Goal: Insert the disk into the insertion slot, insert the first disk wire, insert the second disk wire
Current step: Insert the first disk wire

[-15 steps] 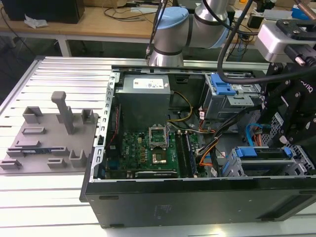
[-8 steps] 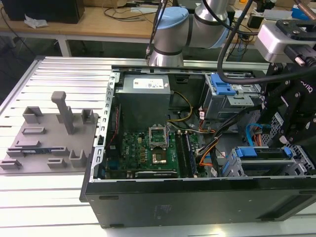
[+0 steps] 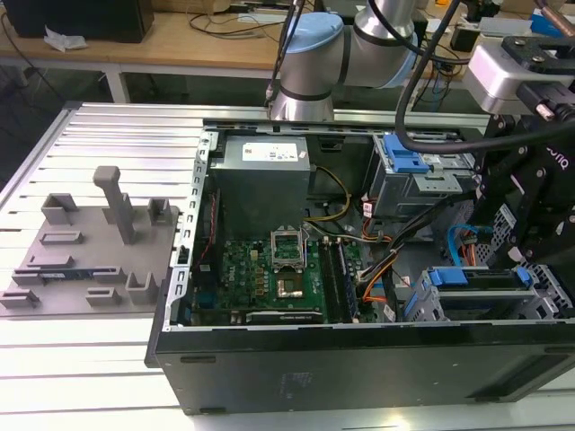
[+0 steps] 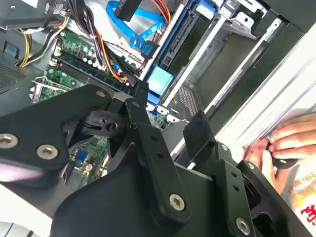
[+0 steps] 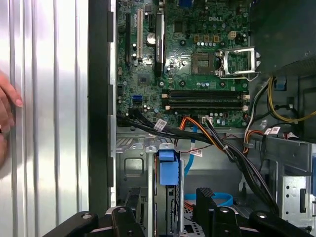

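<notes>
Disk (image 3: 476,275) is mostly buried in the insertion slot (image 3: 429,307), low at the exterior view's right: blue carrier edge out, label hidden. Tool (image 5: 169,198) cropped by the frame edge in both wrist views; its links mask part of the motherboard (image 4: 59,76) in the second wrist view. Hand (image 4: 291,140) also cropped in both; dark item under its fingers (image 4: 276,134) too blurred to identify.

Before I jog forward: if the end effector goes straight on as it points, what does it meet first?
Probably the blue carrier end of the disk, seated in the insertion slot, straight ahead of the open end effector in the first wrist view; depth is unclear.
</notes>
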You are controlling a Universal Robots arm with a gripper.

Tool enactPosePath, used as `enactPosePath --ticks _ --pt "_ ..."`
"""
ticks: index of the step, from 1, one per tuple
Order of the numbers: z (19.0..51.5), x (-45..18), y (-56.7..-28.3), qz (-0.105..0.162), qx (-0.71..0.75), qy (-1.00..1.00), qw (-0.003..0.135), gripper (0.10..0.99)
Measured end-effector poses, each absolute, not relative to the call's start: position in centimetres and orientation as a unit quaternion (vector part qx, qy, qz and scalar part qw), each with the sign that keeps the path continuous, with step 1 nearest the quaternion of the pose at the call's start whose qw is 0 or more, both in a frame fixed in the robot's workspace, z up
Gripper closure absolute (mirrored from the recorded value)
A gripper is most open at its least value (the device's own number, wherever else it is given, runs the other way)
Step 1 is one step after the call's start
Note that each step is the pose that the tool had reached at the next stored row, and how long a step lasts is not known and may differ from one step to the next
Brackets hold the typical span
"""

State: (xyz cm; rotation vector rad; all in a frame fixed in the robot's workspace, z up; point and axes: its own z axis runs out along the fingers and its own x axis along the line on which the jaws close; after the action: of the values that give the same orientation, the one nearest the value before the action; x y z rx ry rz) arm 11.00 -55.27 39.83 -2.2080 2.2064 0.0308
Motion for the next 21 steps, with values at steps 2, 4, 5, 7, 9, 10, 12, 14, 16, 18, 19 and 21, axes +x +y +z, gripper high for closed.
enactPosePath --ticks 2,4,5,7,9,10,12,14,16,18,19,21 --pt "39.9 11.0 -54.8 0.005 -0.707 0.707 0.005 0.522" --pt "39.8 11.0 -54.0 0.000 -0.707 0.707 0.000 0.522" --pt "39.9 11.0 -53.5 -0.005 -0.707 0.707 -0.005 0.522" --pt "39.8 11.0 -52.9 -0.020 -0.707 0.707 -0.020 0.522" --pt "39.9 11.0 -52.3 -0.055 -0.705 0.705 -0.055 0.522" --pt "39.9 11.0 -52.1 -0.070 -0.704 0.704 -0.069 0.522" --pt "39.8 11.0 -52.1 -0.085 -0.700 0.704 -0.083 0.522" --pt "39.7 11.0 -52.1 -0.091 -0.693 0.710 -0.089 0.522" --pt "39.5 11.0 -52.1 -0.090 -0.676 0.726 -0.091 0.522" --pt "39.3 11.0 -52.1 -0.089 -0.664 0.737 -0.092 0.522" --pt "39.2 11.0 -52.1 -0.089 -0.659 0.741 -0.093 0.522" --pt "39.2 11.0 -51.9 -0.090 -0.656 0.743 -0.094 0.522"
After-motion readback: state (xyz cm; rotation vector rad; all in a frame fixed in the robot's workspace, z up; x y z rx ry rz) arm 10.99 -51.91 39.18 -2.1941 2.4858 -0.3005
